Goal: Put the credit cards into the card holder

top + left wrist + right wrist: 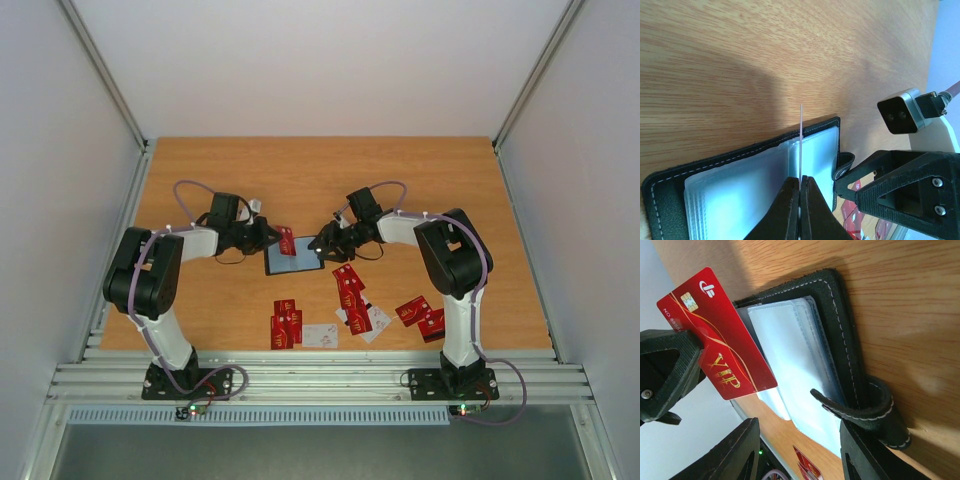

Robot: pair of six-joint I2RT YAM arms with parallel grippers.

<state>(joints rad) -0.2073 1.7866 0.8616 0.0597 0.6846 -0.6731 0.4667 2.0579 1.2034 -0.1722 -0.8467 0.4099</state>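
A red credit card (715,340) is being pinched in the closed left jaws above the open card holder (293,262), the half-open right jaws being over the holder, clear of the card.

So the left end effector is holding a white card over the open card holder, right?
Not white: the card in the left end effector is red with gold VIP lettering, as the right wrist view shows. It is held over the open card holder.
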